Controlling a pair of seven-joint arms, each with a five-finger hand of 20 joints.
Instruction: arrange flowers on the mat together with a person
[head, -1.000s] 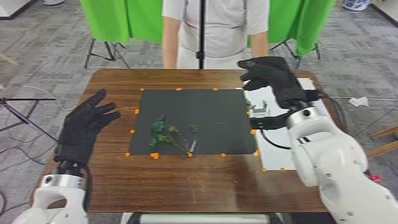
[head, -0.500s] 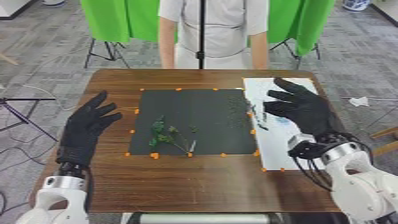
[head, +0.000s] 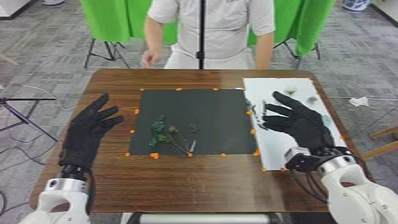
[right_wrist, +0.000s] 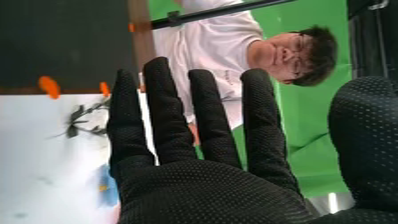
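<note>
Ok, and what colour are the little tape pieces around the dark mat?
Orange; the tape shows best in the head view.

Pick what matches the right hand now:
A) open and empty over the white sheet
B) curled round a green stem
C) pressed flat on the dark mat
A: the right hand has straight fingers with nothing in them, and sits over the white sheet.

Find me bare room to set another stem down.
The dark mat is bare beyond the green sprigs; so is the wooden table between mat and near edge. Crowded: the mat's near left, and the white sheet under the right hand.
</note>
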